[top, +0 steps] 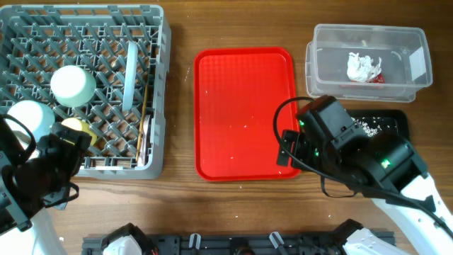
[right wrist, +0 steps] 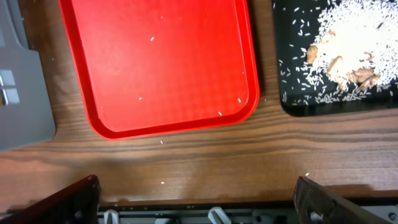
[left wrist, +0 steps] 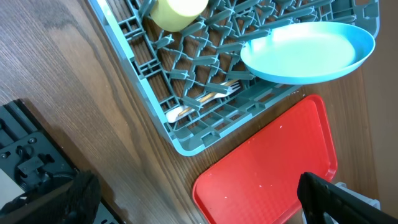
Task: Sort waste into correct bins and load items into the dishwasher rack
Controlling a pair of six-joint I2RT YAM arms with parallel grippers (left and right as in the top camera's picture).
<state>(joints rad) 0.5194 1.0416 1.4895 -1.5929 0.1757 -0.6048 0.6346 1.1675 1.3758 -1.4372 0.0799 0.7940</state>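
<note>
Bright, even light falls from above; shadows beside the red tray [top: 244,113] and the dishwasher rack [top: 81,85] are thin and soft. In the left wrist view the plate [left wrist: 308,53] carries a mild sheen, and the dark fingers [left wrist: 336,199] at the bottom edge are blurred. The right wrist view is sharp: single grains around the rice heap [right wrist: 354,46] stand distinct, though its own fingers [right wrist: 62,202] at the corners are out of focus.

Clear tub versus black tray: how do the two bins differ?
The clear tub is see-through and deep-walled; the black tray is opaque and shallow. The clear tub holds a crumpled red-and-white wrapper; the black tray holds loose rice scraps. Both are rectangular and sit beside the red tray.
</note>
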